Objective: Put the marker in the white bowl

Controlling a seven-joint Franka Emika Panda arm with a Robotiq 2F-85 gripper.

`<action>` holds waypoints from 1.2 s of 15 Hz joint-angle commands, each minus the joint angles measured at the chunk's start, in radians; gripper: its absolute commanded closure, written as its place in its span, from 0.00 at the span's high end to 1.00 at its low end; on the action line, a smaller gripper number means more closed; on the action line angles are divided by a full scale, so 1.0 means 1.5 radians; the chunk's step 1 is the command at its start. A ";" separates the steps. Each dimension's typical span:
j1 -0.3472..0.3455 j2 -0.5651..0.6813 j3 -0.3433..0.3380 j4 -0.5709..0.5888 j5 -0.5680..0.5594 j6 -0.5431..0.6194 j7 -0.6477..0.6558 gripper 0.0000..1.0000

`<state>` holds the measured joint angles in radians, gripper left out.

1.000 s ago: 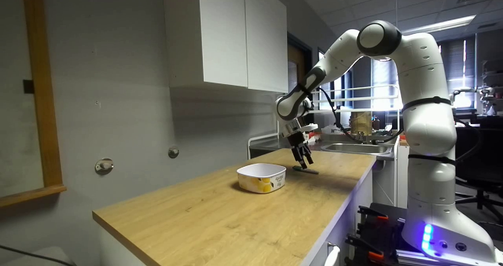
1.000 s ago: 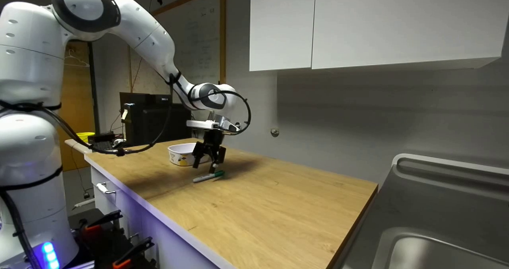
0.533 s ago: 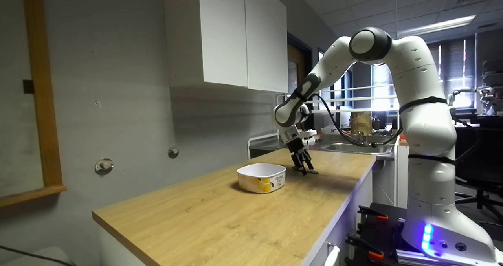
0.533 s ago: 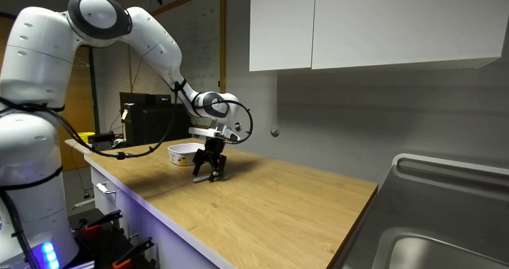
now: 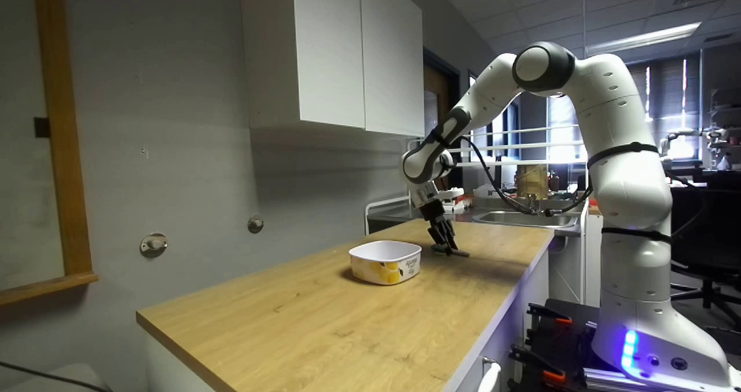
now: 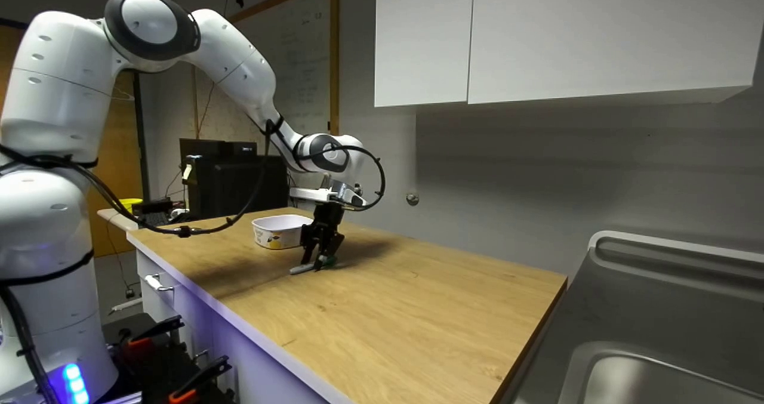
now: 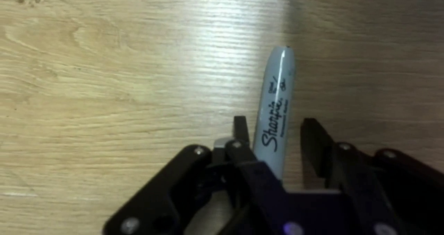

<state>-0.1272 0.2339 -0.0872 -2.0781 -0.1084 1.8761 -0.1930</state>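
Observation:
The marker (image 7: 277,89), a grey Sharpie with a green end (image 6: 329,262), lies flat on the wooden counter (image 5: 324,322). My gripper (image 7: 274,119) is down at counter level with one finger on each side of the marker. Bare wood shows between the marker and the right finger (image 7: 314,144); the left finger (image 7: 240,127) stands close beside it. The near part of the marker is hidden behind the gripper in the wrist view. The white bowl (image 5: 376,269), squarish with yellow lemon prints, stands upright near the gripper in both exterior views (image 6: 277,237).
A grey wall backs the counter, with white cupboards (image 5: 359,56) hanging above. A metal sink (image 5: 521,219) adjoins one end of the counter. Black computer equipment (image 6: 236,174) stands beyond the other end.
My gripper has come down from above the marker to the counter around it. In the last half second its fingers have moved closer together. The marker and bowl have not visibly moved.

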 commanded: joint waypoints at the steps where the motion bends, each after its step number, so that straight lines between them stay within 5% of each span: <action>1: -0.005 0.016 -0.002 0.016 0.011 0.001 -0.009 0.14; 3: -0.006 0.016 -0.002 0.018 0.013 -0.001 -0.010 0.08; 18: 0.019 -0.108 0.003 -0.031 0.007 -0.045 0.065 0.12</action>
<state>-0.1131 0.1500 -0.0867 -2.0822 -0.1056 1.8330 -0.1365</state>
